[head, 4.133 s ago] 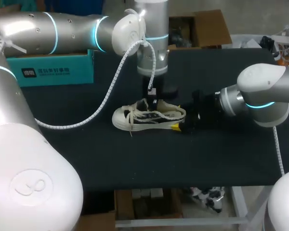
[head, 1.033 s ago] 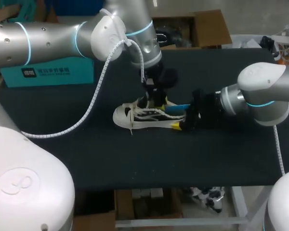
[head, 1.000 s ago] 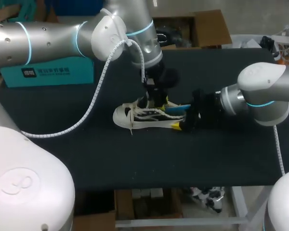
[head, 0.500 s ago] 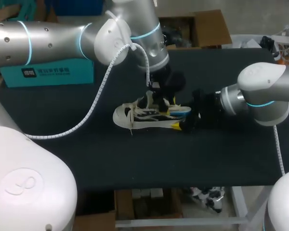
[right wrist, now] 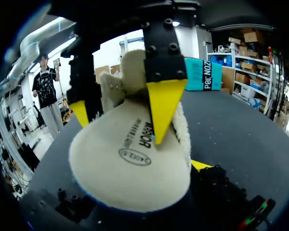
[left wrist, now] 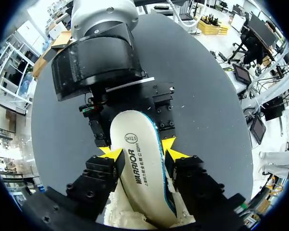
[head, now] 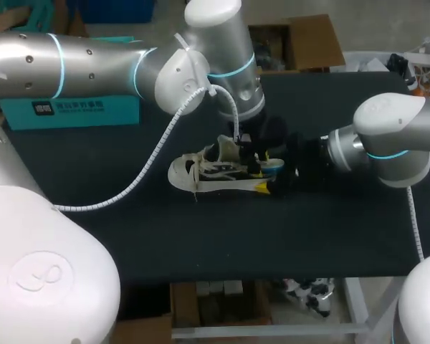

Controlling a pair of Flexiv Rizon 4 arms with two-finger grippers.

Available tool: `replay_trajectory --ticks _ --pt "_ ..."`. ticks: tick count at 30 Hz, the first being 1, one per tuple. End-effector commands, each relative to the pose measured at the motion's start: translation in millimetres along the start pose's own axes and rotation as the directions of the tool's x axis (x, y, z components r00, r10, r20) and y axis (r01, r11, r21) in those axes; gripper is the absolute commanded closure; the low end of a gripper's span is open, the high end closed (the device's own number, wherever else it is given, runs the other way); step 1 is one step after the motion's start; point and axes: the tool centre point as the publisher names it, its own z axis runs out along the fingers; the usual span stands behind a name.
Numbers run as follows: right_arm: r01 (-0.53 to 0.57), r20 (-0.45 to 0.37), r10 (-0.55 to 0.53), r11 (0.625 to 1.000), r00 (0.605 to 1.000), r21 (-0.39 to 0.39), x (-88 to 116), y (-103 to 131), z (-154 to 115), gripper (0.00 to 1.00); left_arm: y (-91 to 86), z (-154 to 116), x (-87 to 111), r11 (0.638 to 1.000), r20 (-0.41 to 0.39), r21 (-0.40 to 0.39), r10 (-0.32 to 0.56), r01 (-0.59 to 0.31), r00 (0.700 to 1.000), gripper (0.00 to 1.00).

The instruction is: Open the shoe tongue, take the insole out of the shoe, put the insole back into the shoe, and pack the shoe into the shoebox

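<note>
A white sneaker with white laces point(head: 208, 172) lies on its sole mid-table, toe to the left. Its white, blue-edged insole point(head: 274, 165) sticks out over the heel. My left gripper point(head: 256, 156) hangs over the heel, open. In the left wrist view the insole point(left wrist: 137, 163) lies lengthwise between the left gripper's point(left wrist: 140, 150) yellow tips, which rest against its edges. My right gripper point(head: 276, 179) is at the heel, open wide, one fingertip point(head: 260, 188) along the shoe's near side. The insole point(right wrist: 130, 163) hides most of what lies ahead of it. The teal shoebox point(head: 86, 107) stands back left.
The black table point(head: 201, 244) runs wide in front of the shoe. My left arm's white coiled cable point(head: 147, 168) hangs low over the table left of the shoe.
My left gripper opened about halfway and slid right along the insole toward the heel. The insole's free end sank slightly. Right arm and shoe have stayed put.
</note>
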Motion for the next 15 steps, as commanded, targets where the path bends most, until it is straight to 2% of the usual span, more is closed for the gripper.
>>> replay_trajectory --ticks 1,5,9,13,15 --pt "0.001 -0.003 -0.001 1.000 1.000 -0.004 -1 -6 4 1.00 -4.8 1 -3.1 1.000 0.018 -0.018 -0.013 0.013 1.000 0.46" --pt "0.001 -0.003 -0.001 1.000 1.000 -0.004 -1 -6 4 1.00 -3.6 -2 -9.5 1.000 0.028 -0.007 -0.029 0.029 0.999 0.60" --pt "0.001 -0.003 -0.001 1.000 1.000 -0.004 -1 -6 4 1.00 -0.8 -3 -15.1 0.999 0.035 -0.003 -0.045 0.045 0.998 0.64" --pt "0.001 -0.003 -0.001 1.000 1.000 -0.004 -1 -6 4 1.00 1.6 -6 -16.1 0.999 0.038 0.010 -0.053 0.052 0.998 0.84" --pt "0.001 -0.003 -0.001 1.000 1.000 -0.004 -1 -6 4 1.00 2.3 -8 -15.6 0.998 0.043 0.014 -0.054 0.054 0.998 0.89"
